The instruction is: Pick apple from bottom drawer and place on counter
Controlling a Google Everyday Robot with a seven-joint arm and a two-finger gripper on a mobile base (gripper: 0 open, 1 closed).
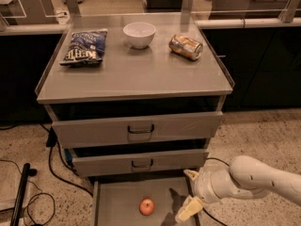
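Since the apple (147,206) lies loose and ungrasped, step in hand: bringing the gripper (190,192) across to it, which looks like the reach before the pick.
Apple's place: on the floor of the bottom drawer (115,199), roughly mid-width, touching neither side wall.
Gripper's place: over the right part of the open drawer, right of the apple and apart from it, on a white arm (263,178) coming in from the right.
Fingers: two cream-coloured fingers (189,210) spread wide, with nothing between them.
Doing it well: probably best to travel left until the fingers straddle the fruit, then sink low enough to close across its widest part. A round fruit may roll if one finger nudges it first, so both should meet it together.
Lift path: judged to need a pull towards the near side before rising, since the middle drawer (141,163) and top drawer (138,128) jut out above the far part of the tray.
Apple's make: small, round, smooth-skinned, red-orange with a paler patch.
Bottom drawer's make: shallow grey metal tray with a flat matt floor and low walls.
Counter (136,76): flat grey metal sheet with raised side rims. Its near half looks the likeliest spot for the set-down.
On the counter: round white bowl (139,34) far centre, crinkled dark blue chip bag (84,47) far left, dented can (186,47) on its side far right.
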